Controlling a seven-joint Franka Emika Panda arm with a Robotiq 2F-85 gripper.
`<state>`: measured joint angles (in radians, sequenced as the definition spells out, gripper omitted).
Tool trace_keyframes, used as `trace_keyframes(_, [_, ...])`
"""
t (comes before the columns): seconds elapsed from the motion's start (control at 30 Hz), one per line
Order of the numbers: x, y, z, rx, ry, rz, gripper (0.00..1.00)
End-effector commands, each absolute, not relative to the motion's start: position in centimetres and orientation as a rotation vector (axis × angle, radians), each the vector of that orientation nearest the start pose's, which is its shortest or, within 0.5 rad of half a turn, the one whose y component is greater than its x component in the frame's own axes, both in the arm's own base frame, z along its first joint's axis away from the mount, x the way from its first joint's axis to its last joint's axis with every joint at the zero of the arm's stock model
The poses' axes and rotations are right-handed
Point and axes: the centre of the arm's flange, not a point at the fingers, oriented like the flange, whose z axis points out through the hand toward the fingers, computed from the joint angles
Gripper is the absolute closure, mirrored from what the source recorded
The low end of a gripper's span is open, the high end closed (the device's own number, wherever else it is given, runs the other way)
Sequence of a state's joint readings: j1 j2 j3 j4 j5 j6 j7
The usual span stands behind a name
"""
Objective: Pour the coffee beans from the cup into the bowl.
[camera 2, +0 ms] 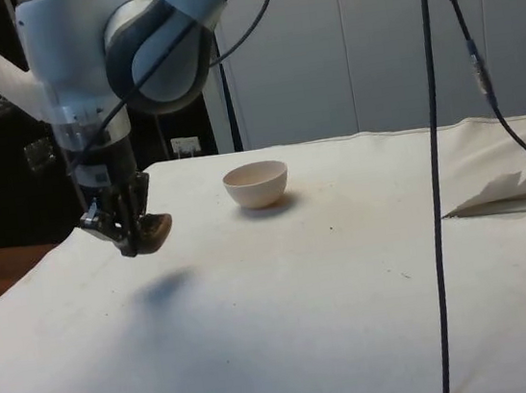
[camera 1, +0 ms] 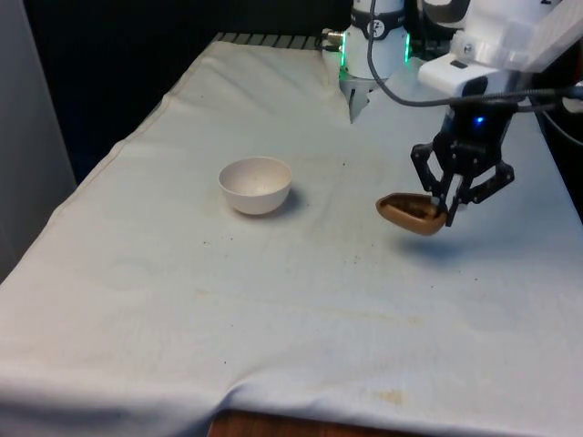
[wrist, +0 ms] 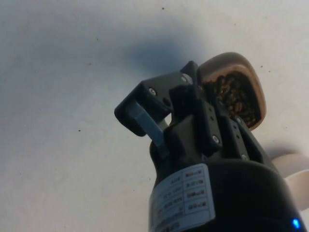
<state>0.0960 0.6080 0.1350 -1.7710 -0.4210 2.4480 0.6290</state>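
Gripper [camera 1: 453, 211] holds brown cup [camera 1: 412, 214], seemingly bean-filled, aloft.

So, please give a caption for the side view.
Claw holds the brown cup above the cloth, apart from the white bowl.

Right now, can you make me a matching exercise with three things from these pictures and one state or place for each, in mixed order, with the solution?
Things:
1. cup
2. bowl
3. gripper

States or places:
A. stands empty on the white cloth
B. closed on the rim of another thing
C. held above the table, with coffee beans inside

Pairs: 1-C, 2-A, 3-B
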Motion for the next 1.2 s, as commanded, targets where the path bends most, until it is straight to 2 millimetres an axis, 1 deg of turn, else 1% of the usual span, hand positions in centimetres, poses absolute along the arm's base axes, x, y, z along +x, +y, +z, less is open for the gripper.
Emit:
trace_keyframes(0.0, [65.2, 14.4, 23.2, -3.273, 0.18, -0.259, 1.0])
trace_keyframes(0.07, [65.2, 14.2, 23.7, -3.276, 0.181, -0.262, 1.0])
trace_keyframes(0.1, [65.4, 14.3, 23.5, -3.282, 0.185, -0.27, 1.0])
trace_keyframes(0.37, [65.5, 13.4, 25.3, -3.284, 0.191, -0.273, 1.0])
trace_keyframes(0.4, [65.6, 13.5, 25.1, -3.29, 0.194, -0.28, 1.0])
trace_keyframes(0.43, [65.5, 13.2, 25.6, -3.285, 0.194, -0.276, 1.0])
trace_keyframes(0.7, [65.7, 11.9, 27.3, -3.291, 0.223, -0.273, 1.0])
trace_keyframes(0.73, [65.8, 12.2, 26.8, -3.297, 0.22, -0.289, 1.0])
trace_keyframes(0.77, [65.7, 11.7, 27.5, -3.292, 0.229, -0.268, 1.0])
trace_keyframes(0.97, [65.6, 10.8, 28.8, -3.299, 0.254, -0.251, 1.0])
trace_keyframes(1.0, [65.5, 10.3, 29.3, -3.301, 0.265, -0.243, 1.0])
trace_keyframes(1.07, [65.4, 10.1, 29.8, -3.304, 0.271, -0.236, 1.0])
trace_keyframes(1.1, [65.7, 10.2, 29.6, -3.314, 0.273, -0.246, 1.0])
trace_keyframes(1.17, [65.3, 9.7, 30.1, -3.305, 0.28, -0.229, 1.0])
